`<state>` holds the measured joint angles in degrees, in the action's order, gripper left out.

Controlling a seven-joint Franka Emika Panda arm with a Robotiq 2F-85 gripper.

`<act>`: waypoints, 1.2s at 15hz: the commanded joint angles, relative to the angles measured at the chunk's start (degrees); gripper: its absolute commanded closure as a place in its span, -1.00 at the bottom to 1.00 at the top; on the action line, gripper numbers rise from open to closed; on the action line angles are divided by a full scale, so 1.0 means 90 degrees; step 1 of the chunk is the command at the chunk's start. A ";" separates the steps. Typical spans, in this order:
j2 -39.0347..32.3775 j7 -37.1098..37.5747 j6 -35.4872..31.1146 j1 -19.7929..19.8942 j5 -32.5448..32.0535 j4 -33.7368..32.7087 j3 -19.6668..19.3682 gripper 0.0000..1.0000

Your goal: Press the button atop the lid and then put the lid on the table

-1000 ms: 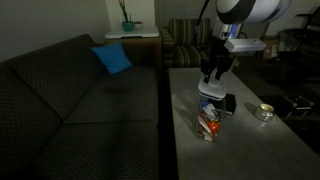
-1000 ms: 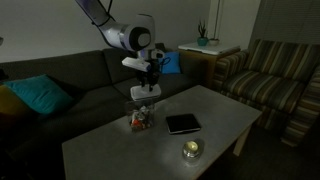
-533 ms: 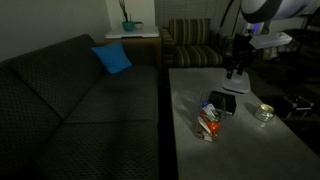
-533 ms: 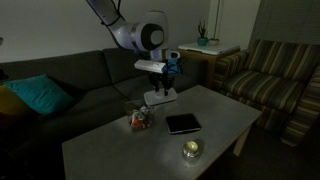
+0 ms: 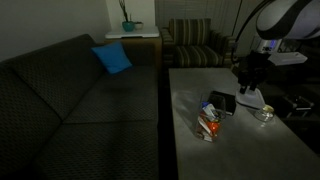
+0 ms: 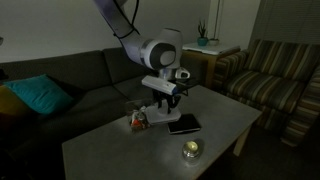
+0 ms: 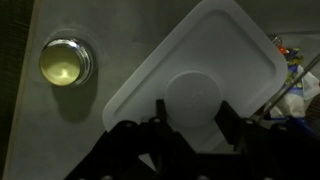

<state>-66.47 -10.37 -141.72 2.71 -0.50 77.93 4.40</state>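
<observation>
while the claw (image 7: 192,112) clamps the lid (image 7: 205,55) by its button (image 7: 195,92), it hangs above the table (image 7: 70,135), near a dish (image 7: 65,62).

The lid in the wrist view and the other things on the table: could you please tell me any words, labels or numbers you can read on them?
No readable text in any view.
On the lid: none, plain white.
On the container: colourful contents, too blurred to read.
On the black box: none visible.

A black gripper (image 5: 250,87) hangs over the long light-grey table (image 5: 190,90), a flat white plastic lid (image 5: 251,98) at its fingertips. A small black box (image 5: 222,103) and round shiny dish (image 5: 264,113) lie near.
</observation>
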 commanded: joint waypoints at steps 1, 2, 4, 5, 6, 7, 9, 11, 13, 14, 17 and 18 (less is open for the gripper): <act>-0.0695 -0.0070 -0.0208 0.0192 0.0231 -0.0398 0.0167 0.43; -0.0843 0.0002 -0.0301 0.0190 0.0271 -0.0462 0.0143 0.43; -0.1199 0.0091 -0.0436 0.0194 0.0313 -0.0670 0.0112 0.43; -0.1391 0.0139 -0.0476 0.0206 0.0358 -0.0810 0.0140 0.43; -0.1547 0.0239 -0.0531 0.0187 0.0400 -0.0934 0.0145 0.43; -0.1729 0.0324 -0.0593 0.0165 0.0430 -0.1078 0.0144 0.43; -0.2080 0.0618 -0.0665 0.0058 0.0473 -0.1400 0.0081 0.43; -0.2454 0.0916 -0.0749 -0.0087 0.0430 -0.1754 -0.0055 0.43; -0.2143 0.1172 -0.1082 -0.0173 0.0444 -0.1143 -0.0171 0.43; -0.2132 0.1325 -0.1102 -0.0239 0.0427 -0.1142 -0.0244 0.43; -0.2129 0.1594 -0.1054 -0.0357 0.0409 -0.1131 -0.0340 0.43; -0.2128 0.1664 -0.0990 -0.0396 0.0402 -0.1171 -0.0362 0.43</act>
<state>-85.63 2.83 -150.03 0.35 2.62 66.65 2.40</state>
